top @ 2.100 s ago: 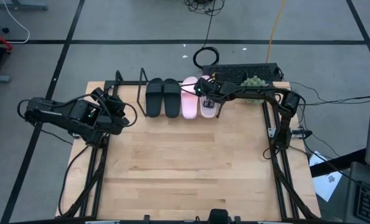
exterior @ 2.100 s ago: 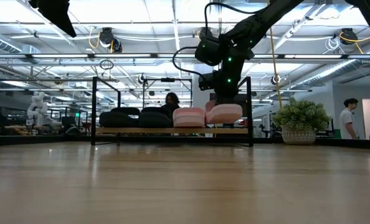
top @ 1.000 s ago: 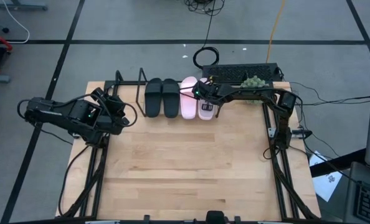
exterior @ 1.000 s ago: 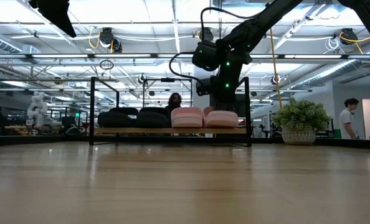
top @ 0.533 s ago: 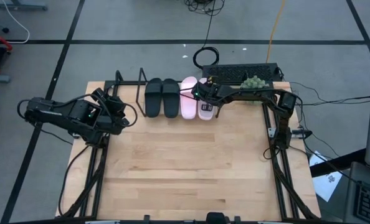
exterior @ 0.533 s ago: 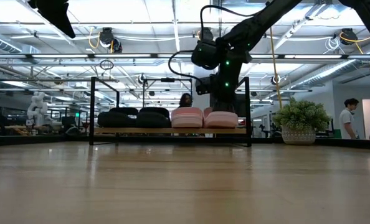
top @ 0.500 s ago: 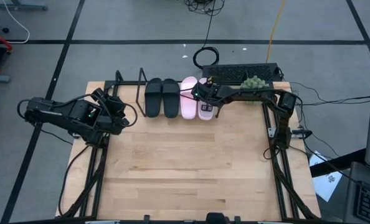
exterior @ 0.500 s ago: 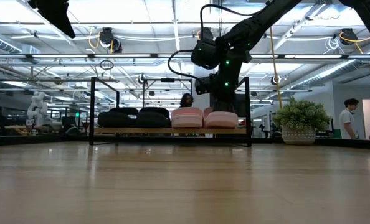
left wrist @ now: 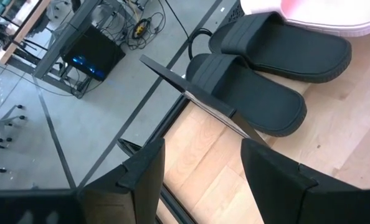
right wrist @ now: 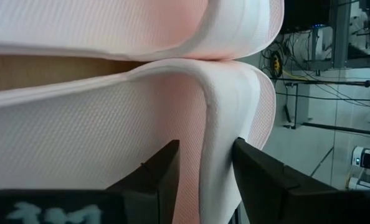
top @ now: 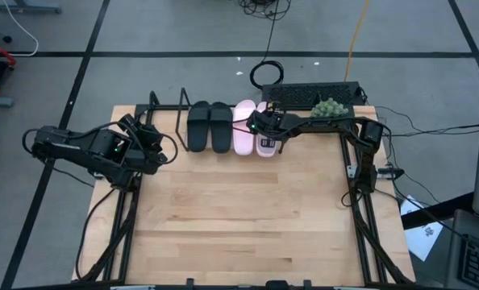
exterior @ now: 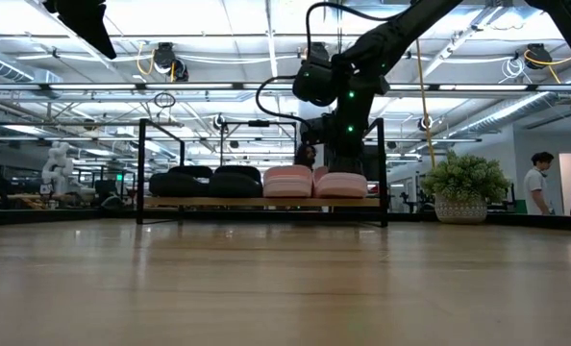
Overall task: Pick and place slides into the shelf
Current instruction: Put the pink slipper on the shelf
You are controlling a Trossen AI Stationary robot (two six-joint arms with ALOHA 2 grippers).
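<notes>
The shelf (top: 181, 129) stands at the table's far edge, its board (exterior: 266, 203) carrying the slides in a row. Two black slides (top: 200, 125) (top: 221, 126) lie on the left and two pink ones (top: 244, 129) (top: 268, 138) on the right. All rest flat on their soles. My right gripper (top: 260, 121) is at the rightmost pink slide (exterior: 341, 184), open, with the slide's strap (right wrist: 219, 124) between its fingers. My left gripper (top: 153, 137) waits open at the table's left, facing the black slides (left wrist: 247, 93). My right gripper has one finger (right wrist: 154, 180) under the strap's edge (right wrist: 217, 162) of the rightmost pink slide and the other finger (right wrist: 260, 180) outside it, slanting down from the table's right. Whether either finger touches the strap, I cannot tell. The slide lies on the shelf board.
A small potted plant (top: 328, 106) sits to the right of the shelf, and a black box (top: 312, 95) sits behind the shelf at the far right. The wide wooden tabletop (top: 239, 209) stretches toward the near edge. A person (exterior: 542, 183) stands in the room beyond.
The rightmost pink slide, held slightly raised above the board two seconds ago, has come down and now lies level on the shelf next to the other pink one. My right gripper has stayed at it.
</notes>
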